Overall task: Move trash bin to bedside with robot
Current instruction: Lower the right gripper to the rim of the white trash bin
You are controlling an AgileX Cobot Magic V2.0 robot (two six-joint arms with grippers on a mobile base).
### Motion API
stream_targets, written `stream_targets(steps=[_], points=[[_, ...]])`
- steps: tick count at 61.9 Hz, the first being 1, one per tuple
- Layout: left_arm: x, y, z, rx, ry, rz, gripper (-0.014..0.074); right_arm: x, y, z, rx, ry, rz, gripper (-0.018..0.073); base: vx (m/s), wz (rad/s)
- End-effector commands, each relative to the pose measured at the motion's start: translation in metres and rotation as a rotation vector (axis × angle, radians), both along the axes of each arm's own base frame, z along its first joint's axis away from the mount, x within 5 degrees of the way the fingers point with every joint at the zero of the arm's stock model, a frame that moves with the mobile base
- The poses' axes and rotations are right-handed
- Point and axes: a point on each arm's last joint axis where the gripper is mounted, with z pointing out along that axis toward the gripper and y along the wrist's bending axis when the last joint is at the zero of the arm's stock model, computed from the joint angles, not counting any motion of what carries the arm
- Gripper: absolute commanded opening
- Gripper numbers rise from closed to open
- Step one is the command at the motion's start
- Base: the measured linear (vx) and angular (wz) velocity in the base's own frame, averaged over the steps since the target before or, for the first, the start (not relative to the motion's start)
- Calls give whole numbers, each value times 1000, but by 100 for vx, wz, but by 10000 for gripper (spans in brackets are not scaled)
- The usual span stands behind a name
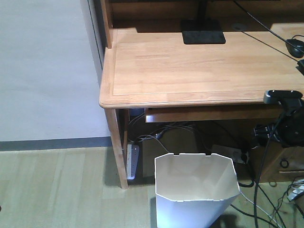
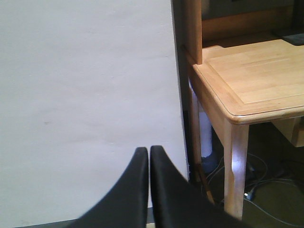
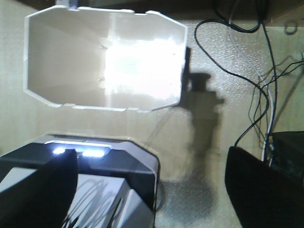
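The white trash bin stands upright on the floor just in front of the wooden desk, its angular rim open and nothing inside. In the right wrist view I look down into the trash bin. My right gripper is open, its two black fingers spread wide, held above the floor near the bin and touching nothing. The black right arm hangs at the desk's right front edge. My left gripper is shut with nothing in it and faces a white wall. The bedside is out of view.
A light wooden desk carries a black monitor base and a mouse. Under it lie a power strip and loose cables. The robot's base sits below the right gripper. A desk leg stands right of the left gripper.
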Motion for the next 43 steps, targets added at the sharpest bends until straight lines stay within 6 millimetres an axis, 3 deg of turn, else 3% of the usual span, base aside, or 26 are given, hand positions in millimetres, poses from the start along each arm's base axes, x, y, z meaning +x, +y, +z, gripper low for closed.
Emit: stream_targets(steps=[1, 25, 43], points=[[1, -1, -2, -11, -55, -15, -6, 19, -9, -7, -50, -116, -5, 591, 0, 0], [1, -1, -2, -11, -55, -15, -6, 55, -15, -112, -61, 26, 72, 591, 0, 0], [1, -1, -2, -11, -55, -15, -6, 86, -4, -184, -49, 81, 111, 591, 0, 0]])
